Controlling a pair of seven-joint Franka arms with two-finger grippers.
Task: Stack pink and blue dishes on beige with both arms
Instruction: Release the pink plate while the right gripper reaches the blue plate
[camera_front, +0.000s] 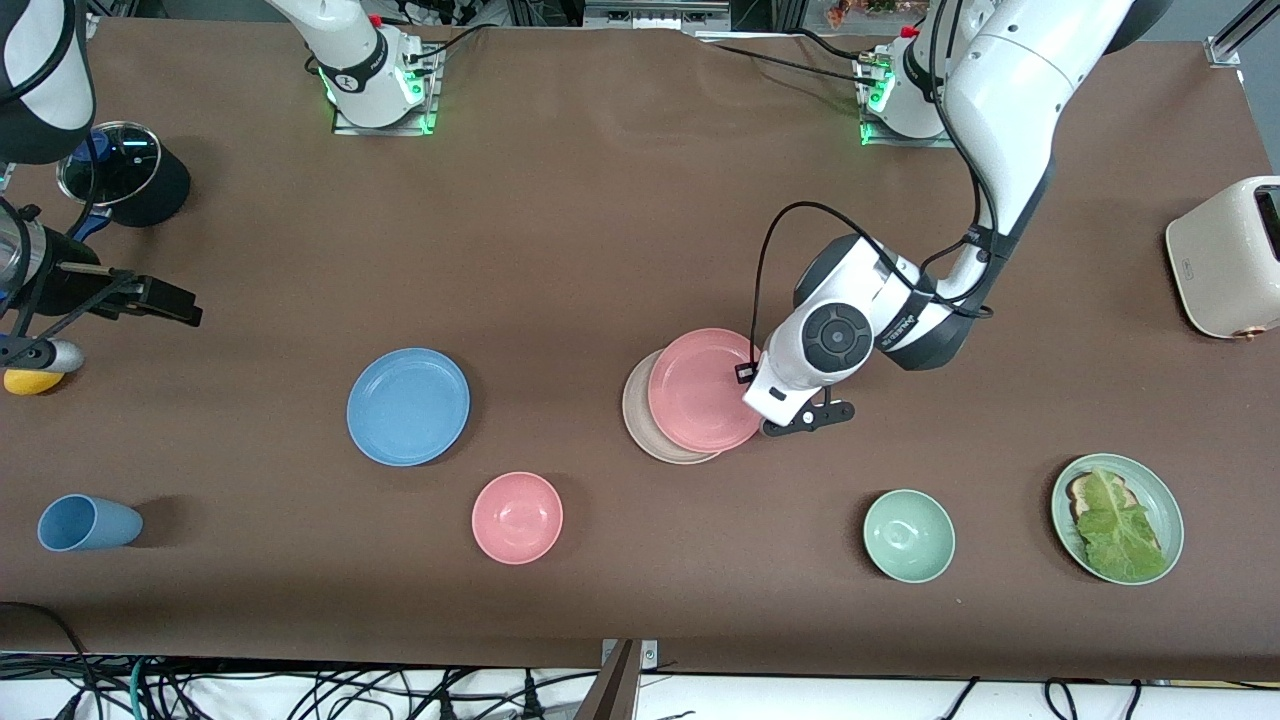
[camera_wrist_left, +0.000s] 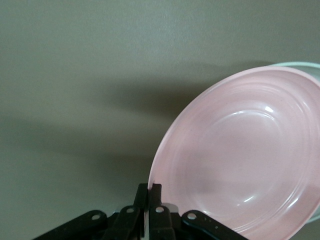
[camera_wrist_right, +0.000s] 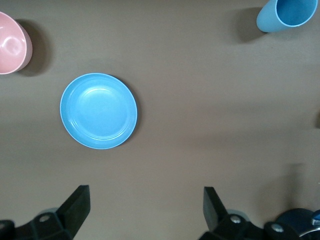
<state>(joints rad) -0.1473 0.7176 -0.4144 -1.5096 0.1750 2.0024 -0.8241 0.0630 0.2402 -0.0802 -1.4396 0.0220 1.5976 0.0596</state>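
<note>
Stacking step: pink plate (camera_front: 705, 390) is held above beige plate (camera_front: 640, 418), shifted off-centre toward the left arm's end, mid-tabletop.
Left gripper (camera_front: 790, 425): at the pink plate's rim, low over the table (camera_front: 600, 220); fingers (camera_wrist_left: 149, 197) pressed together on that rim, judged not yet released.
Blue plate (camera_front: 408, 406): flat and untouched, toward the right arm's end, well apart from the stack.
Right gripper (camera_wrist_right: 145, 210): waits up by the tabletop's edge at the right arm's end, jaws wide apart, nothing between.
Key relation: blue plate lies from the right gripper toward the stack; right arm is nearer, so it likely takes it.
Clutter: pink bowl (camera_front: 517, 517), blue cup (camera_front: 85, 522) near the front edge.
</note>
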